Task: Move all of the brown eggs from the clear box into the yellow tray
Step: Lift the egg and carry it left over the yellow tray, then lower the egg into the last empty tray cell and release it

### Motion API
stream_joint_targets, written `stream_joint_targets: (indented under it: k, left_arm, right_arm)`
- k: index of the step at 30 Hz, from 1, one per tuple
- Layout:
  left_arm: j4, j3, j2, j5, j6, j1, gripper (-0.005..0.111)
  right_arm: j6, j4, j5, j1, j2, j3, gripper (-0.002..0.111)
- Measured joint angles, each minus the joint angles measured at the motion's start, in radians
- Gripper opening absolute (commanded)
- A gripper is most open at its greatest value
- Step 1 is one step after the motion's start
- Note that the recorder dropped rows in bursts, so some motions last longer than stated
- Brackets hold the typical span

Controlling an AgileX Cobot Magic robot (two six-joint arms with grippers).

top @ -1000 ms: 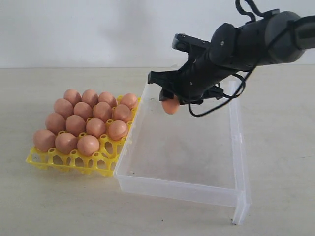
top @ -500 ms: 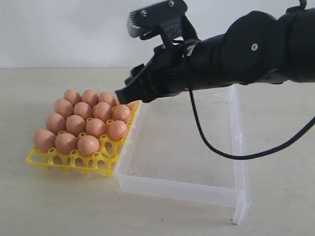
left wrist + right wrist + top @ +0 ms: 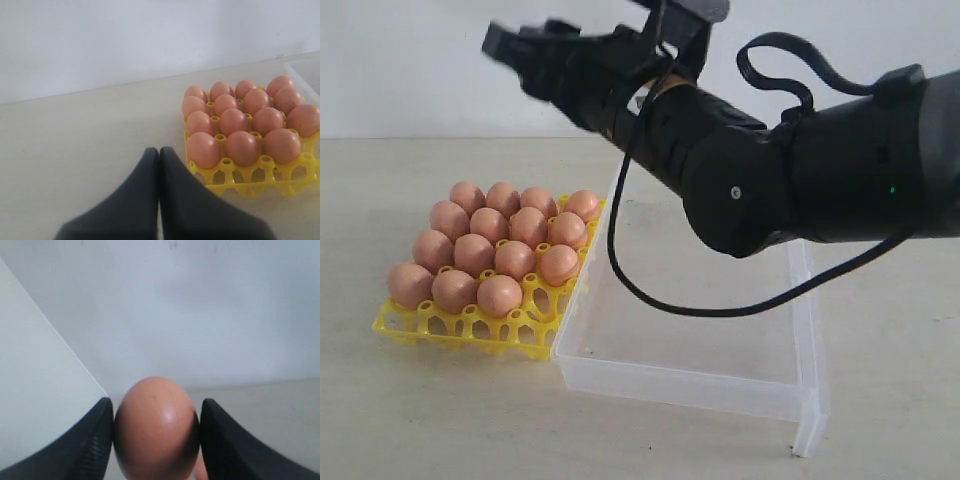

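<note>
Right gripper (image 3: 156, 410): clamped a brown egg (image 3: 156, 435) between its fingers, raised high on the yellow tray (image 3: 470, 328) side.
Left gripper (image 3: 159, 156): closed, empty.
Other eggs (image 3: 515, 258): in tray cups, beside the clear box (image 3: 680, 386).

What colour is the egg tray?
The tray is bright yellow, clearest in the left wrist view.

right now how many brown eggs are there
16. Fifteen brown eggs sit in the yellow tray, one front corner cup empty; one is held in the right gripper. The arm hides part of the clear box.
</note>
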Motion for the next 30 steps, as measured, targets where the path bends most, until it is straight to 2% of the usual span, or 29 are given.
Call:
stream_joint_targets:
  k: [2, 3, 4, 5, 6, 7, 9, 11, 16, 20, 25, 30]
  left_arm:
    - [0.0, 0.0, 0.0, 0.0, 0.0, 0.0, -0.004]
    - [0.0, 0.0, 0.0, 0.0, 0.0, 0.0, -0.004]
    - [0.0, 0.0, 0.0, 0.0, 0.0, 0.0, -0.004]
    - [0.0, 0.0, 0.0, 0.0, 0.0, 0.0, -0.004]
    - [0.0, 0.0, 0.0, 0.0, 0.0, 0.0, -0.004]
    - [0.0, 0.0, 0.0, 0.0, 0.0, 0.0, -0.004]
    - [0.0, 0.0, 0.0, 0.0, 0.0, 0.0, -0.004]
    - [0.0, 0.0, 0.0, 0.0, 0.0, 0.0, -0.004]
    - [0.0, 0.0, 0.0, 0.0, 0.0, 0.0, -0.004]
    - [0.0, 0.0, 0.0, 0.0, 0.0, 0.0, -0.004]
    - [0.0, 0.0, 0.0, 0.0, 0.0, 0.0, -0.004]
    - [0.0, 0.0, 0.0, 0.0, 0.0, 0.0, -0.004]
  right_arm:
    - [0.098, -0.07, -0.127, 0.0, 0.0, 0.0, 0.0]
    - [0.163, -0.226, -0.221, 0.0, 0.0, 0.0, 0.0]
    - [0.187, -0.306, -0.243, 0.0, 0.0, 0.0, 0.0]
    - [0.236, -0.52, -0.247, 0.0, 0.0, 0.0, 0.0]
    - [0.255, -0.603, -0.231, 0.0, 0.0, 0.0, 0.0]
    - [0.289, -0.769, -0.144, 0.002, 0.0, 0.0, 0.0]
    - [0.308, -0.843, 0.023, 0.002, 0.0, 0.0, 0.0]
    - [0.314, -0.853, 0.091, 0.002, 0.001, 0.009, 0.0]
    - [0.177, -0.845, 0.086, 0.002, 0.001, 0.024, 0.0]
    - [0.142, -0.807, 0.11, 0.002, 0.008, 0.088, 0.0]
    - [0.163, -0.811, 0.136, -0.021, 0.101, 0.124, 0.0]
    - [0.235, -0.811, 0.039, -0.054, 0.156, 0.129, 0.0]
